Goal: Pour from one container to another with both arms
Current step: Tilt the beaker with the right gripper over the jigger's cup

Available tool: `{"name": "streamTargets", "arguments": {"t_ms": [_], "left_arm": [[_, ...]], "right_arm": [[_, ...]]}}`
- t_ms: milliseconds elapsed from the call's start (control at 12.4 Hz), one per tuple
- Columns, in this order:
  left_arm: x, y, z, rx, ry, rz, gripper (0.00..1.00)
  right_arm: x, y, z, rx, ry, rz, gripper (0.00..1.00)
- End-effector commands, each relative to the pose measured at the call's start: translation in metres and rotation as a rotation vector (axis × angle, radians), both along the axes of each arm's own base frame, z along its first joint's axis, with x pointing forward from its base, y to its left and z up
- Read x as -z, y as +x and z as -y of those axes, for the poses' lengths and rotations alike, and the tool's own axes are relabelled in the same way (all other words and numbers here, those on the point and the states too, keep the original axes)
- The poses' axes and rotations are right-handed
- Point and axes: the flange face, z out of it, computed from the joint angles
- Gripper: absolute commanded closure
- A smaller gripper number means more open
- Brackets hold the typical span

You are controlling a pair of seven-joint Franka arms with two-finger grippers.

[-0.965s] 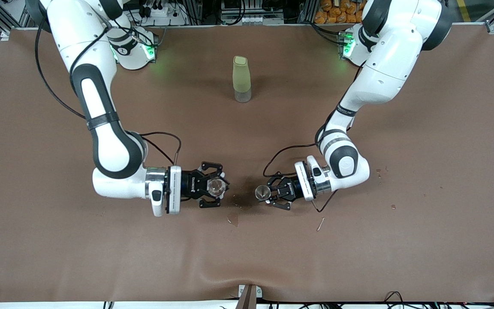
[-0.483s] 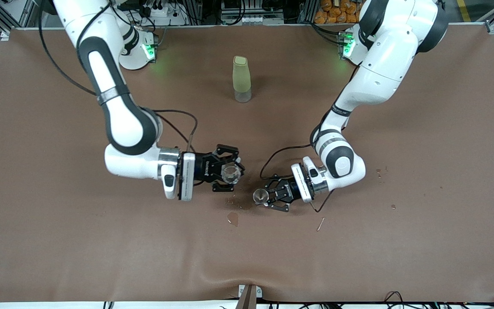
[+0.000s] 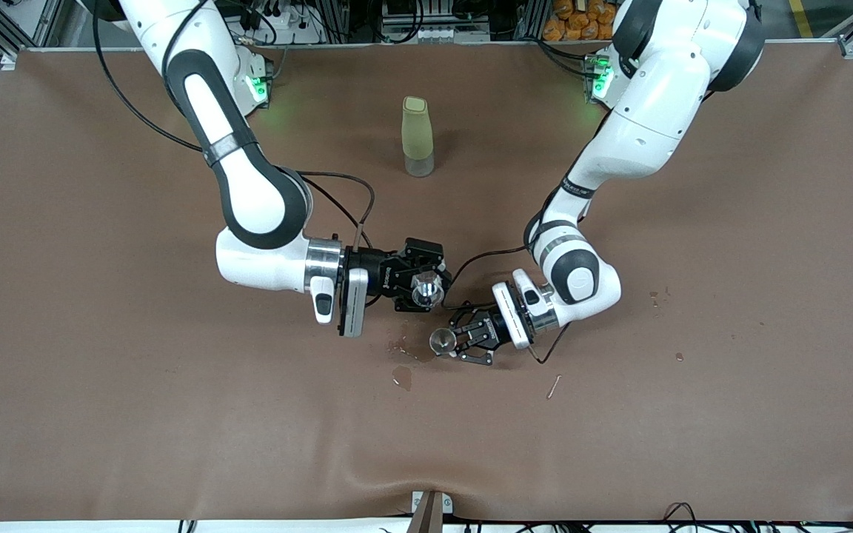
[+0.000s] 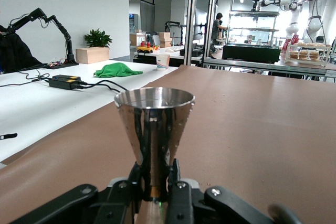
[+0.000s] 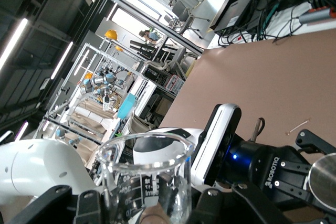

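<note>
Right gripper [image 3: 426, 285], shut on a clear glass beaker [image 3: 427, 289], has swung in from the right arm's end of the table toward the middle, and the beaker has gone from upright to visibly tipped, its mouth leaning toward the left arm's load. In the right wrist view the beaker [image 5: 148, 182] sits between the fingers, graduations on its wall, apparently little or nothing in it, though I cannot be sure.

Left gripper [image 3: 460, 343], pinched on the narrow waist of a steel measuring cup [image 3: 440, 341], has crept a little toward the right arm and holds the cup upright, mouth up. Left wrist view confirms: the cup [image 4: 154, 129] stands straight and steady in the clamp.

The two vessels were well apart a second ago; now the beaker hangs just beside and above the cup, rims near but not touching.

Judgement: approach is done and the tilt has begun, so this is the pour itself starting. Alignment is what matters next; the cup's mouth is small.

A wet stain [image 3: 401, 376] marks the brown table cover [image 3: 730, 414] nearby. A pale green bottle [image 3: 417, 136] stands untouched, farther from the front camera.
</note>
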Motion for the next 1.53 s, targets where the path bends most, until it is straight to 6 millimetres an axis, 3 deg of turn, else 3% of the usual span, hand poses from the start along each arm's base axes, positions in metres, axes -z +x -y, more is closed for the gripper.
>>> {"name": "streamTargets", "arguments": {"t_ms": [0, 483, 1448], "left_arm": [[0.0, 0.004, 0.003, -0.024, -0.008, 0.01, 1.0], [-0.002, 0.003, 0.005, -0.024, -0.012, 0.011, 1.0], [-0.002, 0.004, 0.005, -0.044, -0.031, -0.006, 1.0]], "right_arm": [[-0.016, -0.002, 0.002, 0.004, 0.049, -0.09, 1.0], [-0.01, 0.004, 0.0, -0.011, 0.079, -0.237, 1.0], [-0.002, 0.026, -0.026, 0.003, 0.095, -0.353, 1.0]]}}
